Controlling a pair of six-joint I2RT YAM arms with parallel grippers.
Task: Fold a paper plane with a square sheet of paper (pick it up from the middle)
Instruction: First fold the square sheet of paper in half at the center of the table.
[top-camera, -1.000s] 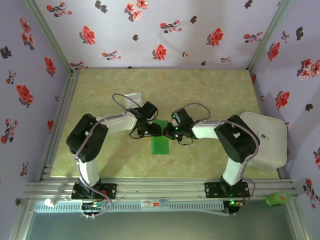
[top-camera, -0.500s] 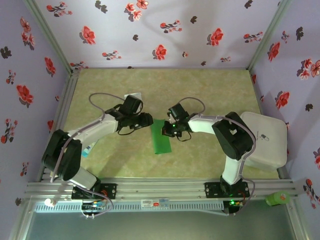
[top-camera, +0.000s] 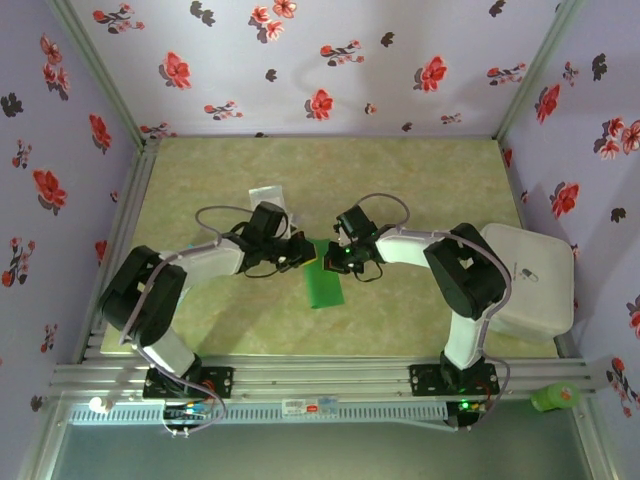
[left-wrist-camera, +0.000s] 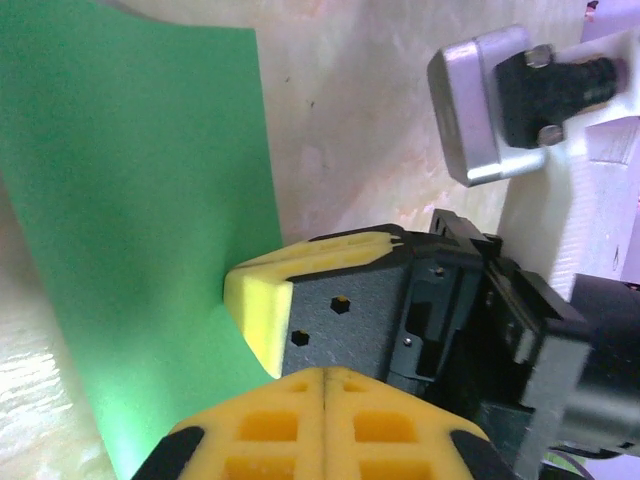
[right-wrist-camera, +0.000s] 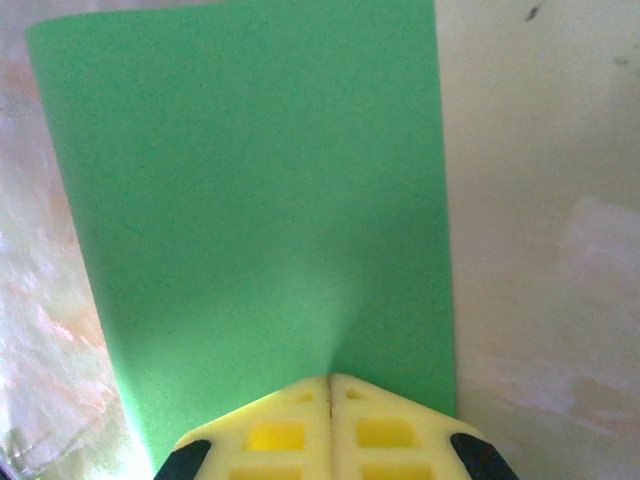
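The bright green sheet of paper (right-wrist-camera: 250, 200), plain and unmarked, shows from above as a narrow strip on the marbled counter (top-camera: 420, 180). It bows up toward the right gripper (right-wrist-camera: 330, 385), whose jaws pinch its edge. The left gripper (left-wrist-camera: 325, 388) has its jaws pressed together just beside the right one's yellow tip; whether they catch any paper I cannot tell. From above, the strip's far end shows between the grippers. A small pale packet (top-camera: 265, 196) lies beyond the left jaws.

Overhead camera, fixed high at the near edge, looks down across the bench (top-camera: 420, 180); both wrist cameras sit close, facing the same green sheet (top-camera: 323, 285).
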